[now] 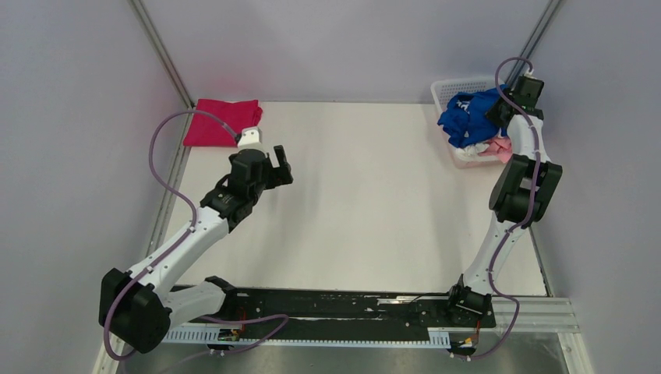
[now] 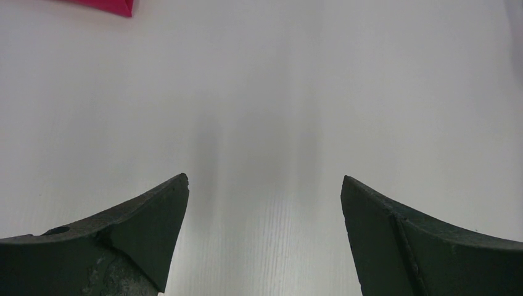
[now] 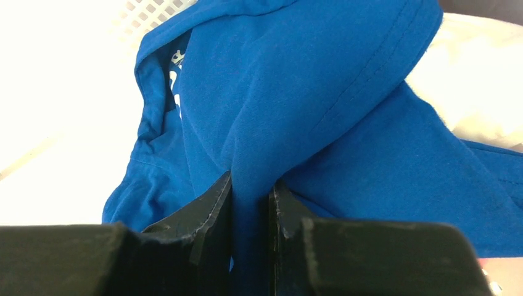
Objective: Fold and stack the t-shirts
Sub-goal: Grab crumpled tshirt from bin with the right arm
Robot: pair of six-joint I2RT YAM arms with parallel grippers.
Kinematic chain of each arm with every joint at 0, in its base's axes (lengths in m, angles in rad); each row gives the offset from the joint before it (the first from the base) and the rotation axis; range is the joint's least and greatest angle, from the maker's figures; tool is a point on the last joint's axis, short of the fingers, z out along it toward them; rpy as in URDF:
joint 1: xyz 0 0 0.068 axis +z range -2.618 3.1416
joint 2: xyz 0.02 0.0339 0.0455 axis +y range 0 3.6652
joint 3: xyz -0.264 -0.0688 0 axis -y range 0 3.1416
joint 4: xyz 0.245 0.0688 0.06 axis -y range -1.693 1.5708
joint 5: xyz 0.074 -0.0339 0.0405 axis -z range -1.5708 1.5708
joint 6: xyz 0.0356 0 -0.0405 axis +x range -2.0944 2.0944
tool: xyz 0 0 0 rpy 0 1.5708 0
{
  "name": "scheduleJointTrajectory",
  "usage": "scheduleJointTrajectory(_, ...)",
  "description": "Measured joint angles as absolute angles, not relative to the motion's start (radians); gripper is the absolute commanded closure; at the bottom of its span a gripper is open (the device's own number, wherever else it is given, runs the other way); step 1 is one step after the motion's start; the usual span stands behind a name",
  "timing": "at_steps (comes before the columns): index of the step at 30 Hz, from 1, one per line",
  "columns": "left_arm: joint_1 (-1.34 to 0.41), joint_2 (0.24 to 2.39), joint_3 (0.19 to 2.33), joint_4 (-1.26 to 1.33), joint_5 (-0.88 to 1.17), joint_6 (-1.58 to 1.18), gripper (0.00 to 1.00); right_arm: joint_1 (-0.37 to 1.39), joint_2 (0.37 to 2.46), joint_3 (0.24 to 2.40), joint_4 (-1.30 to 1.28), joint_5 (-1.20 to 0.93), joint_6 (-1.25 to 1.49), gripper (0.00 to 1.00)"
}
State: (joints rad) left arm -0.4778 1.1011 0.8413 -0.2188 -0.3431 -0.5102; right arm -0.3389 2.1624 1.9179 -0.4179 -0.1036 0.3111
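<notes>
The royal-blue t-shirt (image 1: 466,118) is bunched in the white basket (image 1: 446,89) at the back right, white lettering showing on it, over a pale pink one (image 1: 502,148) and a white one (image 1: 468,154). My right gripper (image 3: 251,186) is shut on a fold of the blue t-shirt (image 3: 321,92); in the top view the right gripper (image 1: 499,111) sits over the basket. The magenta t-shirt (image 1: 221,122) lies folded at the back left; its corner shows in the left wrist view (image 2: 111,6). My left gripper (image 1: 279,165) is open and empty above the table, right of the magenta t-shirt, its fingertips (image 2: 176,191) wide apart.
The small white piece by the magenta t-shirt's near right corner is part of my left arm. Metal frame posts rise at both back corners. The white table (image 1: 366,210) ends at a black rail along the near edge.
</notes>
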Motion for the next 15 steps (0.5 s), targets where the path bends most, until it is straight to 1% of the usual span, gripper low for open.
scheduleJointTrajectory(7, -0.478, 1.111, 0.847, -0.22, -0.339, -0.51, 0.0, -0.334, 2.159, 1.929, -0.422, -0.064, 0.263, 0.78)
scheduleJointTrajectory(10, -0.478, 1.115, 0.847, -0.22, -0.339, -0.51, 0.0, -0.332, 2.156, 1.933, -0.422, -0.038, 0.224, 0.75)
scheduleJointTrajectory(15, -0.478, 1.119, 0.849, -0.222, -0.341, -0.51, 0.0, -0.326, 2.145, 1.929, -0.429, 0.017, 0.13, 0.73)
